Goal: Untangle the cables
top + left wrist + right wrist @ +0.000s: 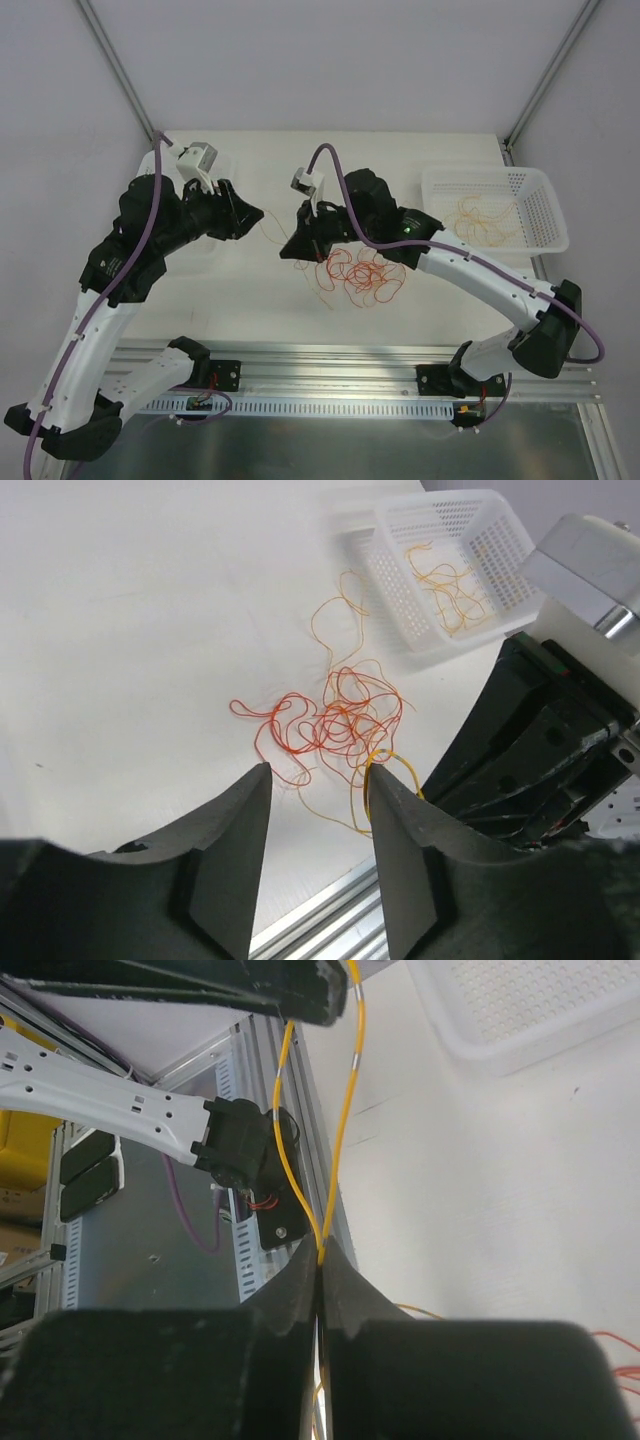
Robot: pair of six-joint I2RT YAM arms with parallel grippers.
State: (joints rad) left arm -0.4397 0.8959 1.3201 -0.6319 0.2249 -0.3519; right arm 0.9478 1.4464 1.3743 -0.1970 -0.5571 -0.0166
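Note:
A tangle of red-orange cables (362,276) lies on the white table just below my right gripper, and it also shows in the left wrist view (335,720). My right gripper (292,246) is shut on a yellow-orange cable (340,1140) and pinches it at the fingertips (320,1256). The cable's two strands run up to my left gripper's finger (300,990). My left gripper (256,216) is open (318,775). The yellow loop (395,761) hangs over the outside of its right finger (400,840). The two grippers face each other a short gap apart.
A white mesh basket (540,190) stands at the right and holds several pale yellow-orange cables (482,220); it also shows in the left wrist view (400,590). An aluminium rail (330,365) runs along the table's near edge.

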